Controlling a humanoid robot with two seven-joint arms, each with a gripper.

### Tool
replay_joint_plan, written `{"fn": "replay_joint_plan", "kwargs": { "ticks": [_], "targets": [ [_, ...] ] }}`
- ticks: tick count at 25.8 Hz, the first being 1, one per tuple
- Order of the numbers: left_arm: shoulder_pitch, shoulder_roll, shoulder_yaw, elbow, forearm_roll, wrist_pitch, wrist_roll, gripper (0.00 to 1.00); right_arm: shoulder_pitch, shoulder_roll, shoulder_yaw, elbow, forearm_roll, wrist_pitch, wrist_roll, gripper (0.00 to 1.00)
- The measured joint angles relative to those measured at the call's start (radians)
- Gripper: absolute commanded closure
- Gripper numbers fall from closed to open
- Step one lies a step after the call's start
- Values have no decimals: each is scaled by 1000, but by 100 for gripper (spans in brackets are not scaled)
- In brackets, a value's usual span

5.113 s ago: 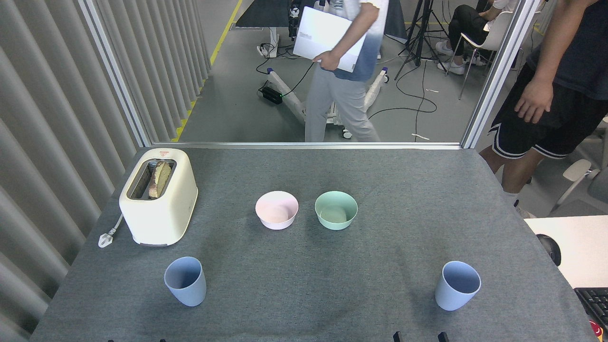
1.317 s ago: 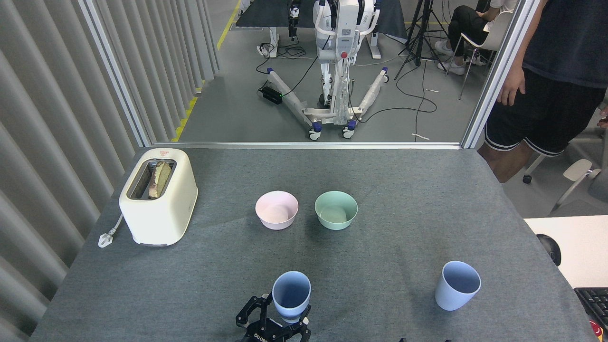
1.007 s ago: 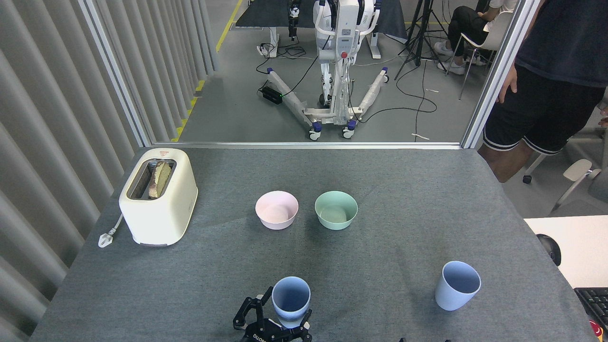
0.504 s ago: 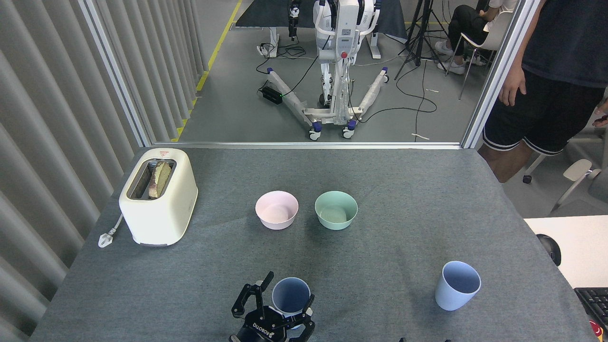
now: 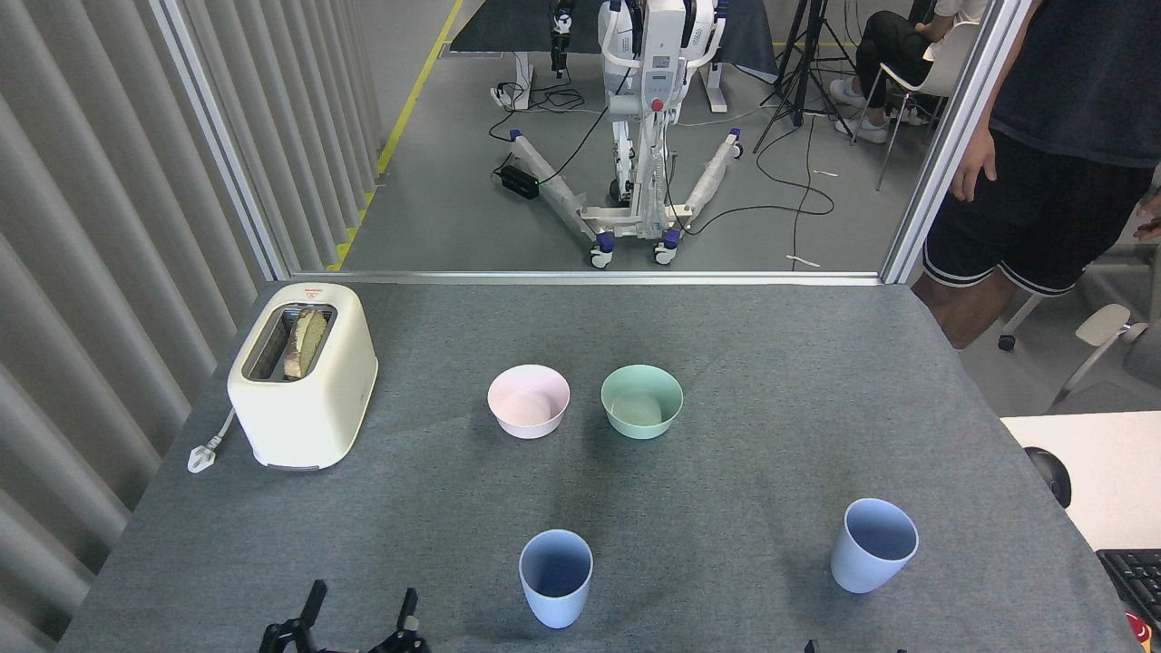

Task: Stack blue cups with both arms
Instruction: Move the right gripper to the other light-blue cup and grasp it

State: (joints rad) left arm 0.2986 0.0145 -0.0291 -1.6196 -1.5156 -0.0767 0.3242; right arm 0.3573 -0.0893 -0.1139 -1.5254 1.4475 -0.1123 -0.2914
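Standing free, near blue cup (image 5: 555, 577), left pincer (image 5: 360, 609) spread beside it

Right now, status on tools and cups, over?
Left tool open, empty, low at near edge. Right tool barely in view, state unclear. Centre cup and right cup upright, apart, unstacked. Nothing between them.

We are seeing matt plastic blue cups (image 5: 556, 577) (image 5: 873, 544), a rough grey cloth worktop (image 5: 771, 381), and a glossy cream toaster (image 5: 304, 376).
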Motion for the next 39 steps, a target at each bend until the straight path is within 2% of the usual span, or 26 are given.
{"fn": "replay_joint_plan", "kwargs": {
  "ticks": [5, 10, 17, 27, 37, 39],
  "targets": [
    [54, 26, 77, 16, 15, 43, 3, 0, -58, -20, -34, 73, 5, 27, 67, 0],
    [70, 32, 88, 29, 22, 89, 4, 0, -131, -65, -35, 129, 38, 78, 105, 0],
    [73, 33, 88, 36, 24, 112, 7, 0, -226, -105, -28, 226, 65, 77, 134, 0],
    [73, 33, 87, 39, 25, 114, 13, 0, -330, -111, -27, 313, 63, 11, 139, 0],
    [73, 33, 86, 40, 26, 116, 14, 0, -371, -113, -36, 333, 54, 0, 110, 1],
    [73, 33, 86, 40, 26, 116, 14, 0, -373, -113, -38, 339, 53, 0, 109, 6]
  ]
}}
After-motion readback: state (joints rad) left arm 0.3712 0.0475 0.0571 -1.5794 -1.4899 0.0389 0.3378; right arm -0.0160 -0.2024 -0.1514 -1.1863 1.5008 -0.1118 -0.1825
